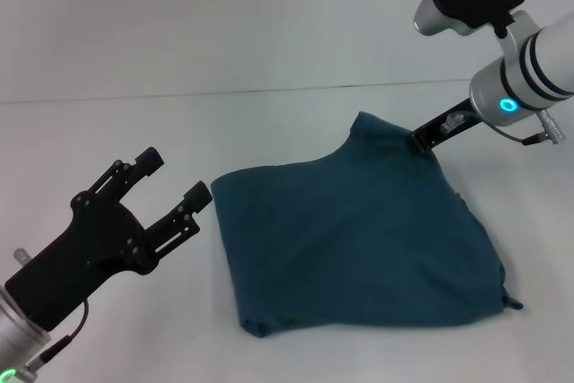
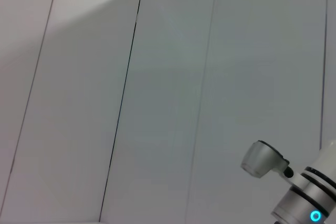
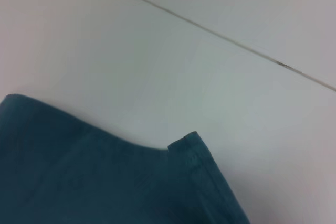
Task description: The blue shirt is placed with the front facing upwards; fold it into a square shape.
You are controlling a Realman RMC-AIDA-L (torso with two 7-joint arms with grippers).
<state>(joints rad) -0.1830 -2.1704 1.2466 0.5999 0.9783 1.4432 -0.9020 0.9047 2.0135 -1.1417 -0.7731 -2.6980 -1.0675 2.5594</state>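
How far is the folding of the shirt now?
Mostly done: the shirt lies folded in a rough square on the table, no lettering showing. In hand: the right tool is at its far corner, which sticks up. The left tool hovers open beside it. Left: flatten that corner and let go.

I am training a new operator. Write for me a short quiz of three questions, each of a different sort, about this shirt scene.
1. True or false: the left gripper holds the blue shirt.
2. Which gripper is at the shirt's far corner? A) left B) right
3. Fill in: the shirt lies on a white ____.

Key:
1. False; it is open, beside the shirt, apart from it.
2. B
3. table
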